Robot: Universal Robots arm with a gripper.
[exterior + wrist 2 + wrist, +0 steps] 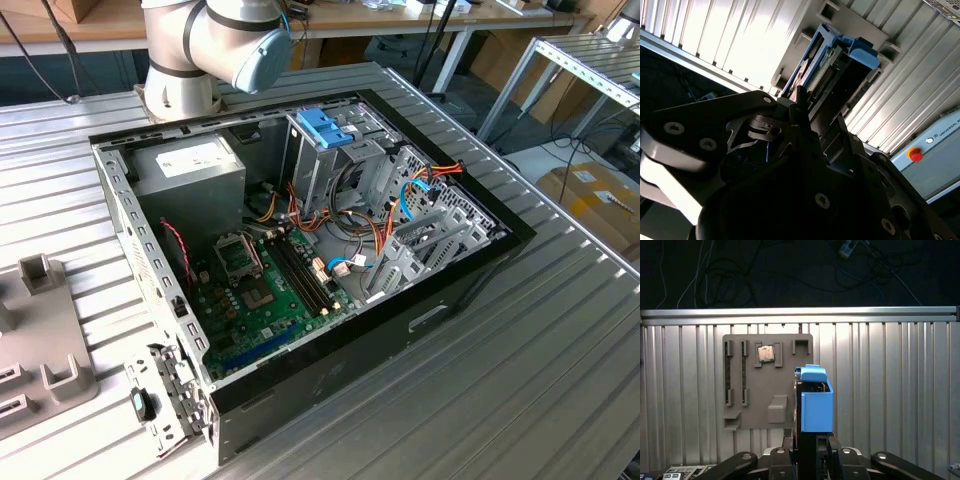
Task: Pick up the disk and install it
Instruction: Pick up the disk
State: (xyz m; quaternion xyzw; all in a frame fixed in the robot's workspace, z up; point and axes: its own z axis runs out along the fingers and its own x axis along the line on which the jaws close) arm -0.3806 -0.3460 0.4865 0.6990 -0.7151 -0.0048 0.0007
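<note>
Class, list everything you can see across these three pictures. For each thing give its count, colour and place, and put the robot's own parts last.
disk: one, grey in a blue carrier, upright in the gripper.
fixture plate: one, grey, flat on the table.
chip: one, silver, in a recess of the fixture plate.
computer case: one, black, open, on the table.
power supply box: one, grey with a white sticker, inside the case.
circuit board: one, green, on the case floor.
bracket: one, blue, atop the drive cage.
table: one, silver, ribbed.
button: one, red, on a grey box.
robot arm: one, pale grey, beside the case.
gripper: one, black, shut on the disk.
</note>
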